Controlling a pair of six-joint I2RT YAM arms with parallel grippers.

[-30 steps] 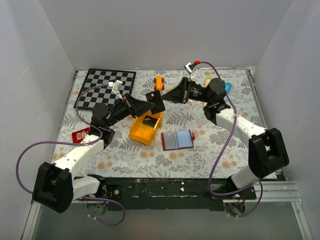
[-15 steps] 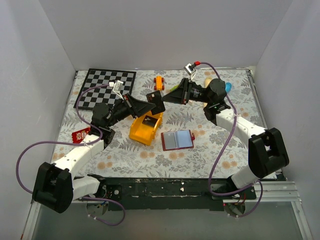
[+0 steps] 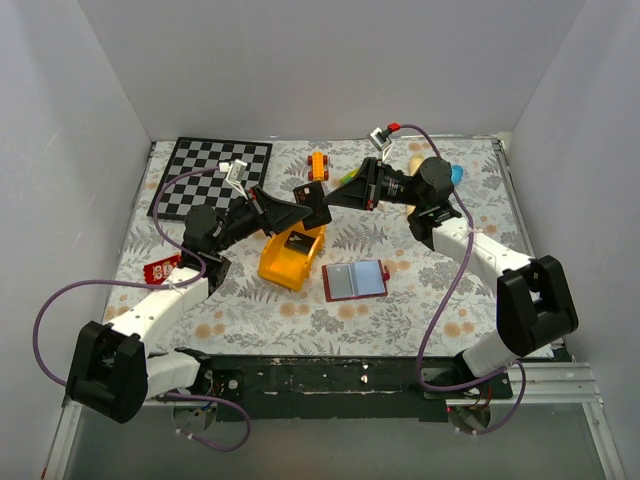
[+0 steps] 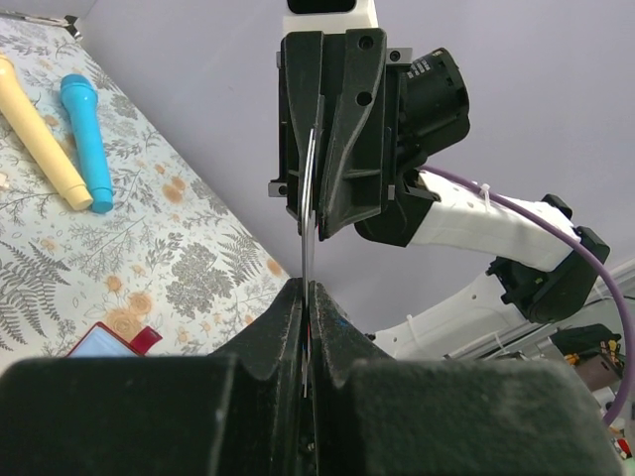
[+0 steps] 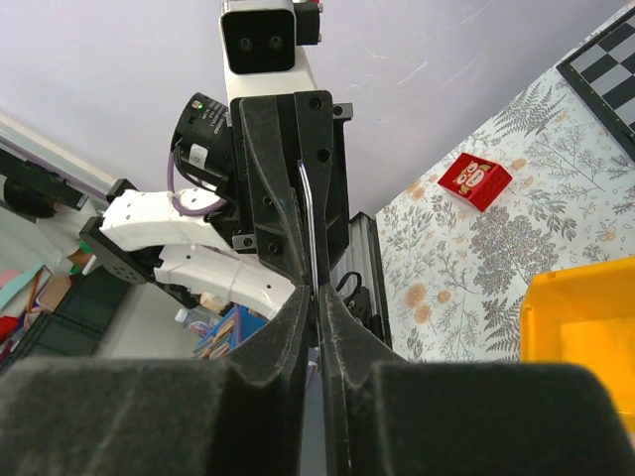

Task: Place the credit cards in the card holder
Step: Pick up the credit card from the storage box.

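We find the card [image 4: 304, 233] pinched edge-on in the left gripper [image 4: 307, 288]. The right gripper [image 5: 317, 291] flanks it narrowly; whether it grips, we cannot tell.

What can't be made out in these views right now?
- Credit card: edge-on in both wrist views, face unseen; too small in top view.
- Right gripper: whether its jaws actually pinch the card is unclear.
- Card holder: pocket contents too small in top view; mostly hidden behind left gripper in left wrist view.
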